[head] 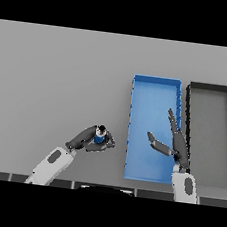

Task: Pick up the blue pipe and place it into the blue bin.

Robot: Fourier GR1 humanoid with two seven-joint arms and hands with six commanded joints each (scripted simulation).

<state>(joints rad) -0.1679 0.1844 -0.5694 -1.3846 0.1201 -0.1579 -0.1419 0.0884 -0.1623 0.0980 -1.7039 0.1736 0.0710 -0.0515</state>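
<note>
The blue pipe (100,135) is a short blue cylinder with a dark top, standing upright on the grey table left of the blue bin (138,88). My left hand (86,139) has its fingers and thumb curled round the pipe. My right hand (175,140) hovers over the right side of the blue bin with fingers straight and thumb spread, holding nothing.
A black bin (212,88) stands directly right of the blue bin, their walls nearly touching. Both bins hold nothing. Bare grey table spreads to the left and far side.
</note>
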